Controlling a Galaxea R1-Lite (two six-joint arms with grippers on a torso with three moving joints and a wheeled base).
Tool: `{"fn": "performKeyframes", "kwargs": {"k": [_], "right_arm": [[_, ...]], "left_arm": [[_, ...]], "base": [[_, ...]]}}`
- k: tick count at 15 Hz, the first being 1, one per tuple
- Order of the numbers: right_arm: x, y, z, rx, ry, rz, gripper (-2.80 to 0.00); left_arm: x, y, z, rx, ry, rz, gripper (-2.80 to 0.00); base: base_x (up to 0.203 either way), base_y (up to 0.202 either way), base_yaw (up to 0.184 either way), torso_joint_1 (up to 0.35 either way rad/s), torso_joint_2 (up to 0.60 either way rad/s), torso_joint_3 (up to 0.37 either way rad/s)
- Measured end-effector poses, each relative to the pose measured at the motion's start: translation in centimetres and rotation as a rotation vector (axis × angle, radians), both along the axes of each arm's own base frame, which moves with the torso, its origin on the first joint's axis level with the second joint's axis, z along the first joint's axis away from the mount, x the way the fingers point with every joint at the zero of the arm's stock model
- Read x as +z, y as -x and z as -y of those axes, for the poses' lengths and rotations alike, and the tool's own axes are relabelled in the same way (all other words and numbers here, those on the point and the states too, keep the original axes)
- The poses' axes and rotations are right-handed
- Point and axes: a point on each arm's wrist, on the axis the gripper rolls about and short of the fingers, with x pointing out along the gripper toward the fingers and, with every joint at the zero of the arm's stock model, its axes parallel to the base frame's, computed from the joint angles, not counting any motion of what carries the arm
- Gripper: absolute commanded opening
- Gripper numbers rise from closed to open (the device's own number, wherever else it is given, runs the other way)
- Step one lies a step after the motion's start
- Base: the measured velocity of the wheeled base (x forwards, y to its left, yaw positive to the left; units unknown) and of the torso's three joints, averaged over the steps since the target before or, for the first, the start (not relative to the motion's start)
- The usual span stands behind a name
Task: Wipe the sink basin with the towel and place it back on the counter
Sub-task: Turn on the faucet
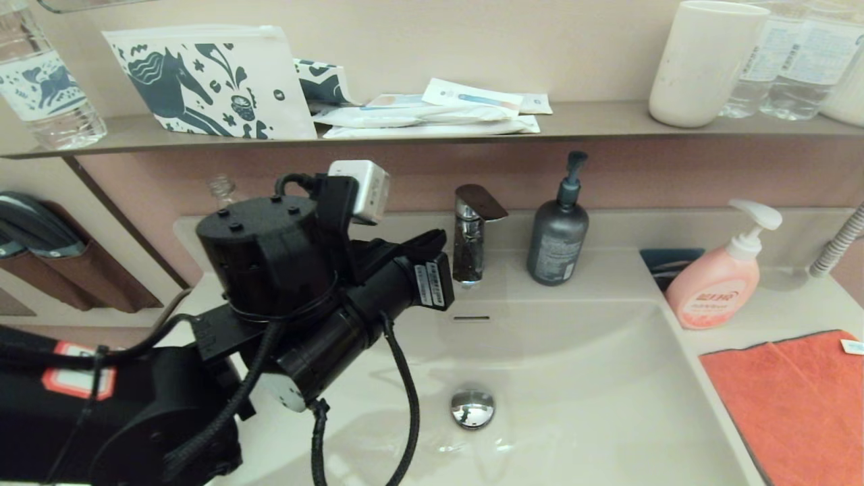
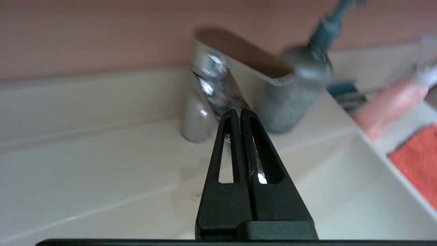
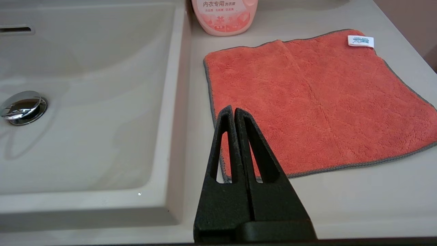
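The orange-coral towel [image 1: 796, 398] [image 3: 307, 102] lies spread flat on the counter [image 1: 776, 317] [image 3: 358, 198], to the right of the sink basin [image 1: 574, 378] [image 3: 85, 119]; its white tag is at a far corner. The basin holds only its chrome drain stopper [image 1: 472, 408]. My right gripper [image 3: 234, 110] is shut and empty, hovering over the towel's near corner by the basin rim; it is out of the head view. My left gripper [image 1: 437, 237] [image 2: 238, 111] is shut and empty, raised over the basin's left side and pointing at the faucet.
A chrome faucet [image 1: 472, 229] stands at the back rim, with a grey pump bottle [image 1: 557, 236] beside it and a pink soap pump bottle [image 1: 719, 283] just behind the towel. The wall shelf [image 1: 594, 121] above carries a cup, bottles and pouches. A hose [image 1: 837, 243] hangs at far right.
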Motion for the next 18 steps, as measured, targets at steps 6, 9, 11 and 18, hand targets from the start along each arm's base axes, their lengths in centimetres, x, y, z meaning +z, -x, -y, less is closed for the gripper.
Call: {"fn": "performKeyframes", "kwargs": {"k": [6, 9, 11, 18], "right_arm": [[0.0, 0.0, 0.0, 0.0, 0.0, 0.0, -2.8], [0.0, 0.0, 0.0, 0.0, 0.0, 0.0, -2.8], [0.0, 0.0, 0.0, 0.0, 0.0, 0.0, -2.8], [0.0, 0.0, 0.0, 0.0, 0.0, 0.0, -2.8]], "left_arm": [[-1.3, -1.0, 3.3, -0.045, -0.048, 0.008, -2.8], [-1.7, -1.9, 4.5, -0.047, -0.049, 0.034, -2.8], [-2.0, -2.5, 5.2, -0.045, -0.07, 0.048, -2.8], [-1.4, -4.9, 6.5, 0.011, -0.088, 0.114, -2.8]], "base": [[0.0, 0.0, 0.0, 0.0, 0.0, 0.0], [0.0, 0.0, 0.0, 0.0, 0.0, 0.0], [0.0, 0.0, 0.0, 0.0, 0.0, 0.0], [0.0, 0.0, 0.0, 0.0, 0.0, 0.0]]}}
